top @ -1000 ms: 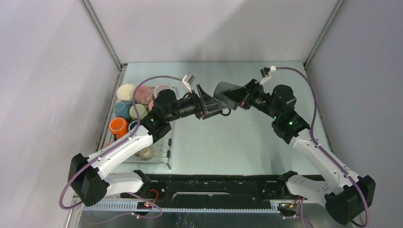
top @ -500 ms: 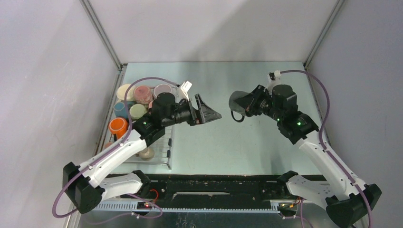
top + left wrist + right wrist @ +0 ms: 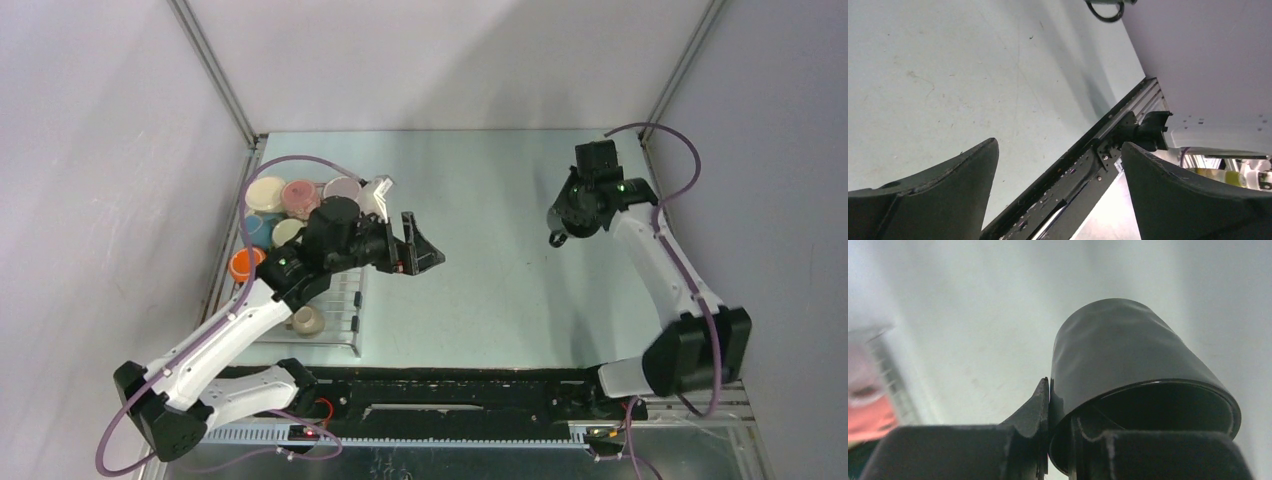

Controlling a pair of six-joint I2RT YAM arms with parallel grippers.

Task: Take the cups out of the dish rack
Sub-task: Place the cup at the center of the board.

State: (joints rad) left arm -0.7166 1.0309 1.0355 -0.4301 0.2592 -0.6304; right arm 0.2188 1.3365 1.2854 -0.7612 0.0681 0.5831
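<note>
The dark grey mug is pinched by its wall in the right jaws over the bench, a grip shown only by the wrist view. The left jaws are held wide open, empty, beside the dish rack.

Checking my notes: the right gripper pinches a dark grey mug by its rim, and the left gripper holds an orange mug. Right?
Not quite. The left wrist view shows the left gripper open and empty. The right gripper does pinch the dark grey mug by its rim.
</note>
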